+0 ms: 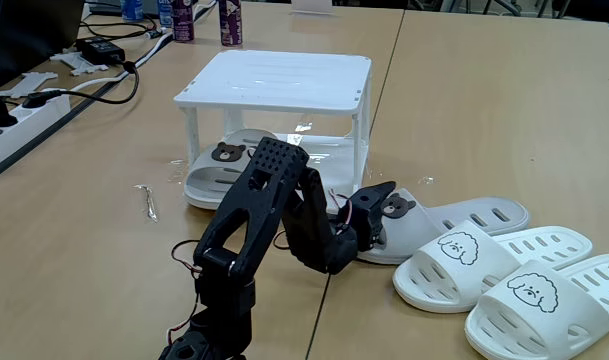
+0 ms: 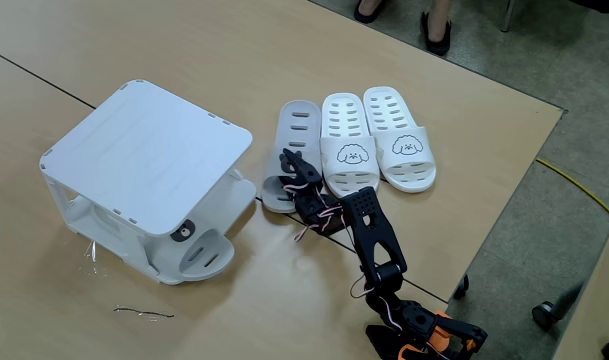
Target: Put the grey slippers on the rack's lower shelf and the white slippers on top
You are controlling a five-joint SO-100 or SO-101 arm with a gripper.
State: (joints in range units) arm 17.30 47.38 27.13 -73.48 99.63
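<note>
The white two-tier rack [image 1: 274, 80] [image 2: 144, 150] stands mid-table. One grey slipper [image 1: 216, 168] [image 2: 202, 252] with a bear face lies on the lower shelf [image 1: 324, 158]. The other grey slipper [image 1: 454, 215] [image 2: 298, 135] lies flat on the table beside the rack. My gripper [image 1: 376, 214] [image 2: 288, 176] is at its toe end, with one jaw above the bear-face strap and one below. Whether the jaws press the strap is unclear. The two white slippers [image 1: 484, 262] [image 2: 350, 140], marked with dog faces, lie side by side next to that grey slipper.
In a fixed view, bottles [image 1: 229, 22], a power strip [image 1: 24, 108] and black cables [image 1: 104, 70] crowd the far left. A thin bent wire [image 1: 149, 203] [image 2: 144, 313] lies on the table near the rack. The table edge [image 2: 504, 190] runs close behind the white slippers.
</note>
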